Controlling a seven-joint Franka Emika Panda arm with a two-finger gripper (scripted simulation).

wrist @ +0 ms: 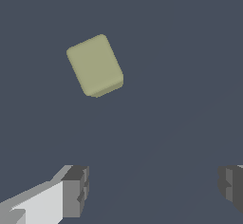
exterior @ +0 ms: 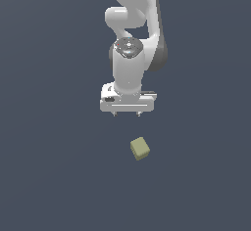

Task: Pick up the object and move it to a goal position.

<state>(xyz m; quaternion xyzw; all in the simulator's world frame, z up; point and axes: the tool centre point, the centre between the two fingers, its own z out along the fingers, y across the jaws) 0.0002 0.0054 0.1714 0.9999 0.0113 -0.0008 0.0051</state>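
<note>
The object is a small olive-tan cube (exterior: 140,148) lying on the dark grey-blue floor, turned a little askew. It also shows in the wrist view (wrist: 95,65). My white gripper (exterior: 127,113) hangs above the floor, behind the cube and slightly toward the exterior view's left, and does not touch it. Its jaws stand wide apart with nothing between them. In the wrist view the gripper (wrist: 154,190) is open, and the two dark fingertips (wrist: 76,190) sit far apart with the cube beyond them, outside the gap.
The white arm (exterior: 132,24) rises behind the gripper. The plain dark floor (exterior: 49,176) surrounds the cube. No goal marker shows.
</note>
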